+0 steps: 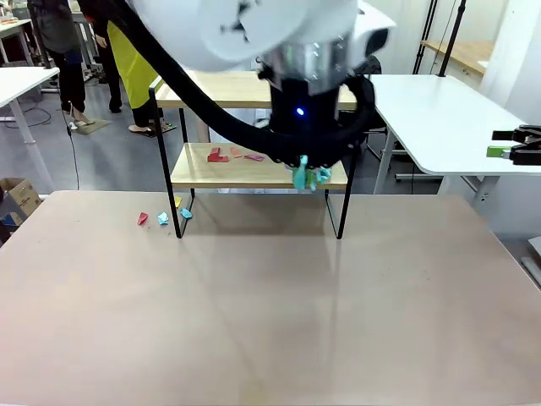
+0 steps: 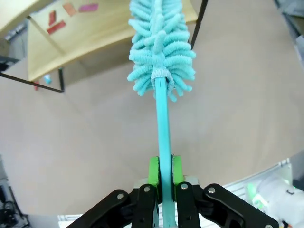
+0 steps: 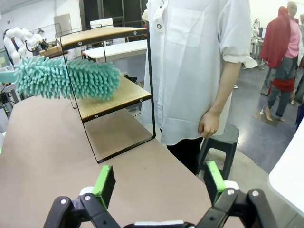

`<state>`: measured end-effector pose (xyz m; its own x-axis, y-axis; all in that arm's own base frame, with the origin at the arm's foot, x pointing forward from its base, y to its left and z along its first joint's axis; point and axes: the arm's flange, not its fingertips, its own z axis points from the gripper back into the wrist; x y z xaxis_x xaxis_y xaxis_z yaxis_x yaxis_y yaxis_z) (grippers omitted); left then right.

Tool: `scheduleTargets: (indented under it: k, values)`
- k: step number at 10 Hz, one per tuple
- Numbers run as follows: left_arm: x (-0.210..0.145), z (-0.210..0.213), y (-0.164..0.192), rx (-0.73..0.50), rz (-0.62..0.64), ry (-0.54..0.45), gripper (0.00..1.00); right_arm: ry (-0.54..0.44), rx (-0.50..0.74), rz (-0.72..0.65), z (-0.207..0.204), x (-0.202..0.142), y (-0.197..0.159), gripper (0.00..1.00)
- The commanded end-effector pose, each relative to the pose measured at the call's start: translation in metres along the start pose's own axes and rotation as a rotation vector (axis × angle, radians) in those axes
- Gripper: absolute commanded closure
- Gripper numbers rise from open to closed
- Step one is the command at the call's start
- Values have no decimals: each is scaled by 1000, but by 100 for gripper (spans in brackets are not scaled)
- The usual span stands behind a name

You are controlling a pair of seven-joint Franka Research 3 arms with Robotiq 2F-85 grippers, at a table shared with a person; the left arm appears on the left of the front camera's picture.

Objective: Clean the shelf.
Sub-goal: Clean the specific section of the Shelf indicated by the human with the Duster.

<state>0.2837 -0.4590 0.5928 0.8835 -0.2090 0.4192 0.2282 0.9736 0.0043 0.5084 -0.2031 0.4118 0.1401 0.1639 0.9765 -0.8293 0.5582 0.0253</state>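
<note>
— How will you sweep it well?
— My left gripper (image 2: 162, 173) is clamped on the duster (image 2: 159, 52) handle. I'd press the head flat and drag it along the lower board (image 1: 203, 175) toward the red scraps (image 1: 232, 155).
— Where's the shelf (image 1: 245, 89)?
— At the desk's (image 1: 270, 321) far edge, just ahead of my hand, with the duster head at its right front corner. My right gripper (image 3: 159, 181) hangs with its fingers apart.

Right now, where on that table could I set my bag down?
The whole near stretch of the table, in front of the shelf, lies bare. The shelf's lower board is crowded: red scraps at its left, the duster at its right end. Paper bits litter the table by the shelf's front left leg.
</note>
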Motion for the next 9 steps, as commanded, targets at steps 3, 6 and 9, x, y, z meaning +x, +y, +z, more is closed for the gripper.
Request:
scheduleTargets:
  k: [3, 6, 9]
  values:
    - [-10, -34, -36, 52, 133, -120, 87, -2, -7, 5, -2, 3, 0, 0]
    - [1, -64, -45, 21, 183, -137, 87, -2, -7, 5, -2, 3, 0, 0]
    - [10, -94, -48, 25, 202, -142, 87, -2, -7, 5, -2, 3, 0, 0]
